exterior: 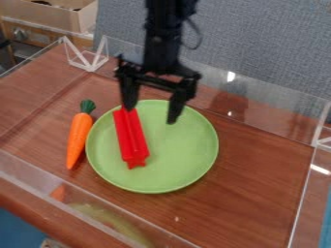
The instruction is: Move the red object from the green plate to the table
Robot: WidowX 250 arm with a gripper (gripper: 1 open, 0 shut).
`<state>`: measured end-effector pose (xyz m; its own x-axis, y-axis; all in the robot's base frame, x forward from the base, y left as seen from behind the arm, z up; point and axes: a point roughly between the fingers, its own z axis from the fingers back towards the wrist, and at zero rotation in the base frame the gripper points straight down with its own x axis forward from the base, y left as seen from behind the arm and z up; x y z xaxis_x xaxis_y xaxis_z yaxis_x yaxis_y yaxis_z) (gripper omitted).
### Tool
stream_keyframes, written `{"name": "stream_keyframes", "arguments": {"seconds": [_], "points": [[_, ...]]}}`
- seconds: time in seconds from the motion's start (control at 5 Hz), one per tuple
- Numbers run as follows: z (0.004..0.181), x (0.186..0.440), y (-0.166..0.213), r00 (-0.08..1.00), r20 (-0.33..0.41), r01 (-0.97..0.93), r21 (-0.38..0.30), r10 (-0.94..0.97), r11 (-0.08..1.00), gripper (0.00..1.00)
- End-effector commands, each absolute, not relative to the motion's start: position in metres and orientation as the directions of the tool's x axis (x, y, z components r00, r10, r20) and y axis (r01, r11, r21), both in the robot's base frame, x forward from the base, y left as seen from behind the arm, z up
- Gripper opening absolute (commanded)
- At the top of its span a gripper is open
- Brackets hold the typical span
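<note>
The red object (pixel 130 136), a ridged bright red bar, lies lengthwise on the left half of the round light green plate (pixel 181 155). My gripper (pixel 151 105) hangs over the plate's far edge, pointing straight down. Its two dark fingers (pixel 128 94) stand wide apart, open, with nothing between them. The left finger is just above the bar's far end, and the right finger is over bare plate. The glossy wood-grain table (pixel 258 126) lies all around the plate.
An orange carrot (pixel 79 138) with a green top lies on the table just left of the plate. Low clear acrylic walls (pixel 155 215) edge the tabletop. A white triangular bracket (pixel 88 54) stands at the back left corner.
</note>
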<state>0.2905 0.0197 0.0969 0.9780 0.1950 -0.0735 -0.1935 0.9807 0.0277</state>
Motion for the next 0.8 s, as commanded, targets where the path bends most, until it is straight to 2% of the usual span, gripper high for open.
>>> {"name": "stream_keyframes", "arguments": {"seconds": [0.0,0.2,0.6], "points": [[0.103,0.288,0.036,0.941,0.005,-0.338,-0.013,0.338,0.941,1.00],[0.096,0.287,0.047,0.894,0.015,-0.447,-0.036,0.448,0.894,1.00],[0.080,0.288,0.051,0.838,0.003,-0.544,-0.060,0.545,0.837,1.00]]}}
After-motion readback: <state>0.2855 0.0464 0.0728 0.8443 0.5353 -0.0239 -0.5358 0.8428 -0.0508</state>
